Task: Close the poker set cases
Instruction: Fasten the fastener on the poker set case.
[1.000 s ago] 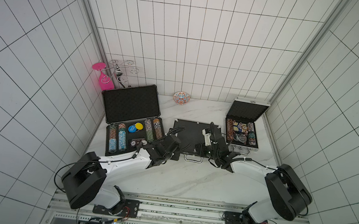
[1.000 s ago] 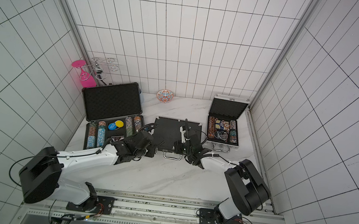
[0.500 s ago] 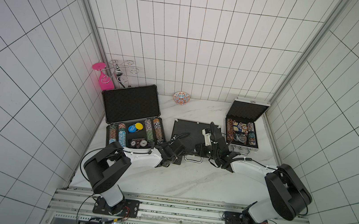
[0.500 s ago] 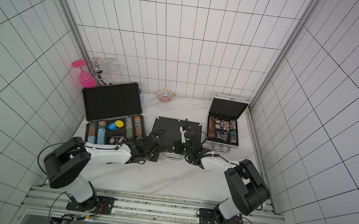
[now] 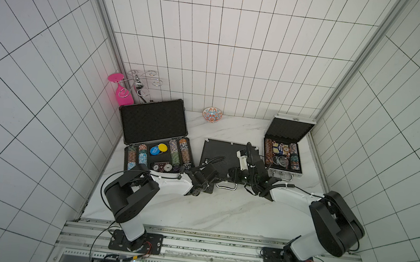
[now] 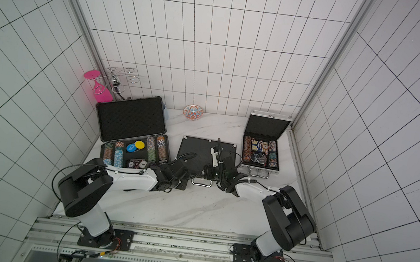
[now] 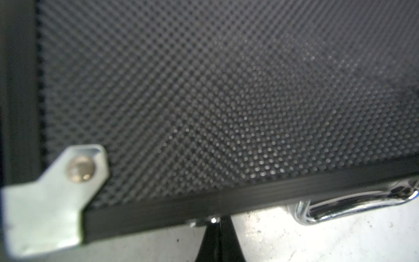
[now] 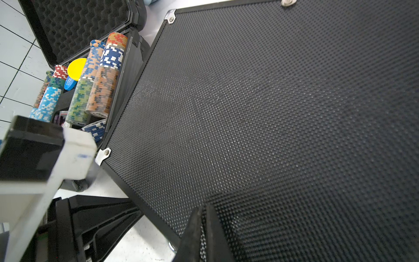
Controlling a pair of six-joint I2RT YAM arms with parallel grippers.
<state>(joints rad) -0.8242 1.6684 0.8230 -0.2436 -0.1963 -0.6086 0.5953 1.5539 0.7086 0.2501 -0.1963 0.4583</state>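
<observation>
Swung inward, the left gripper (image 7: 218, 239) sat shut and empty, the medium black case (image 7: 226, 102) just ahead; the right gripper (image 8: 201, 234), likewise shut, hung over its lid.

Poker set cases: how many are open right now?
2. The large black case, open on the left arm's side; the small silver case, open on the right arm's side. The medium black case between them lies shut.
</observation>
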